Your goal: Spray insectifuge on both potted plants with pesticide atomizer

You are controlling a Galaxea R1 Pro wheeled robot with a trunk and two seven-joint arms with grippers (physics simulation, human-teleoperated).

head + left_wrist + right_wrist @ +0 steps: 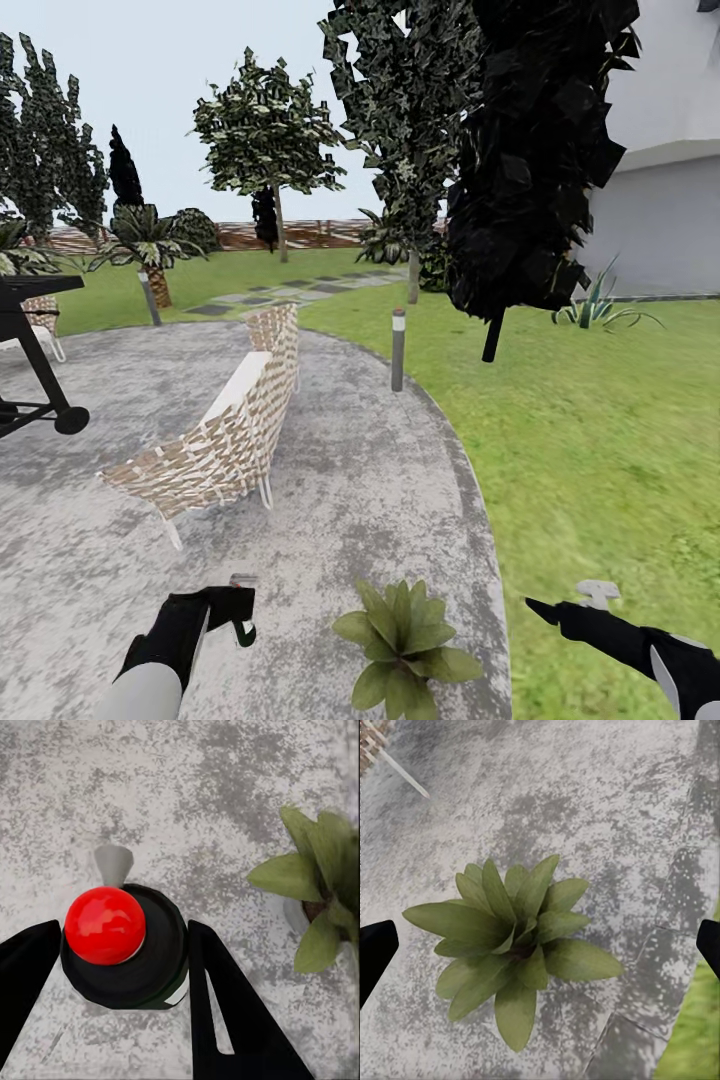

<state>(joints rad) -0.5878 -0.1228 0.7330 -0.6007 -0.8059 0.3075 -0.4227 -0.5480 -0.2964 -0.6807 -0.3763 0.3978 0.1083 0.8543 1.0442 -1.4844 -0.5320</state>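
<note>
You stand on the round grey stone patio (380, 480), lawn (600, 440) to your right. Your left gripper (120, 967) clamps the spray bottle (127, 952). Your right gripper (540, 945) is spread wide above the potted plant (514, 937). A wicker chair (225, 430) sits ahead.

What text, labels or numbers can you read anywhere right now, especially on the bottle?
None readable.
The dark spray bottle with the red round cap, between the left end effector's fingers: a whitish label sliver shows at its edge, no lettering visible.
Potted plant of pointed green leaves, wicker chair, grey bollard post: no markings.
</note>
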